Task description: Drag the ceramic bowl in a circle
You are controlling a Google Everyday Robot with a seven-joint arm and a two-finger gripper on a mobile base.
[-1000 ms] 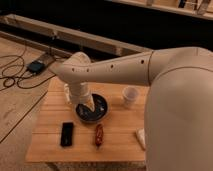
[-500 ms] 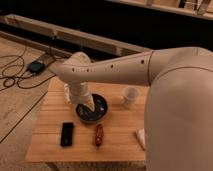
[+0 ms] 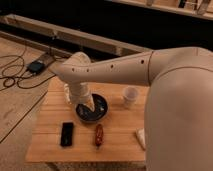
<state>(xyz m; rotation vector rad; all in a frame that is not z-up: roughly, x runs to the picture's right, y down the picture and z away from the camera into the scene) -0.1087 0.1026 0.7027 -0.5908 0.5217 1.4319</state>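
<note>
The ceramic bowl [image 3: 95,111] is round, shallow and dark, and sits near the middle of the wooden table [image 3: 50,115]. My gripper [image 3: 88,106] points down from the white arm, and its tip is above the bowl on the left side. The wrist hides part of the bowl's left rim.
A small white cup [image 3: 130,96] stands to the right of the bowl. A flat black object [image 3: 67,133] and a reddish-brown oblong object [image 3: 99,135] lie near the front edge. A white object [image 3: 141,138] lies at the right, partly behind my arm. Cables and a dark box [image 3: 36,66] are on the floor at left.
</note>
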